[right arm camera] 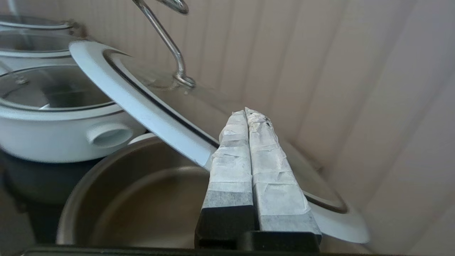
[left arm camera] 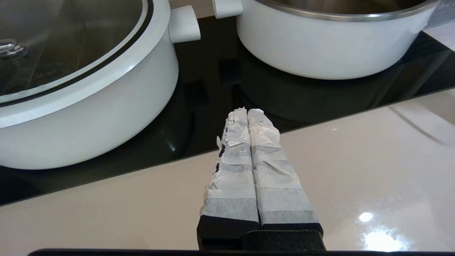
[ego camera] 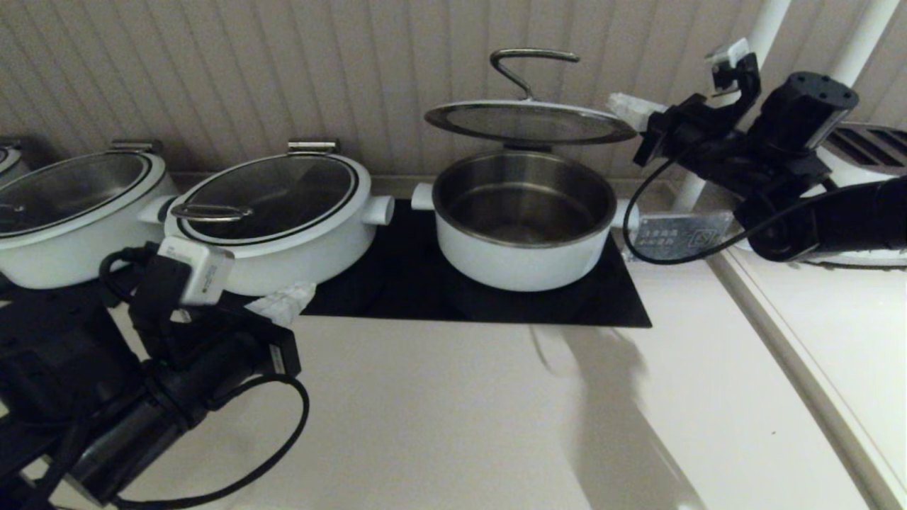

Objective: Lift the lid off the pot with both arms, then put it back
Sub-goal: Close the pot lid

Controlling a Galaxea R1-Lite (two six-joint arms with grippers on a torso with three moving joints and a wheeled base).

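The round glass lid (ego camera: 531, 122) with its arched wire handle is tilted up on its hinge over the open white pot (ego camera: 521, 248), which stands on the black cooktop. My right gripper (ego camera: 627, 106) is shut on the lid's right rim. In the right wrist view the taped fingers (right arm camera: 231, 156) are pressed together over the lid's rim (right arm camera: 142, 103), with the pot's steel bowl (right arm camera: 142, 199) below. My left gripper (ego camera: 283, 301) is shut and empty, low at the cooktop's front left edge. Its tip (left arm camera: 247, 111) points toward the pot (left arm camera: 330, 46).
Two wider white pots with glass lids (ego camera: 283, 205) (ego camera: 71, 212) stand to the left, the nearer one close to my left gripper. The black cooktop (ego camera: 397, 283) lies against the panelled wall. A raised ledge (ego camera: 815, 340) and white posts are at the right.
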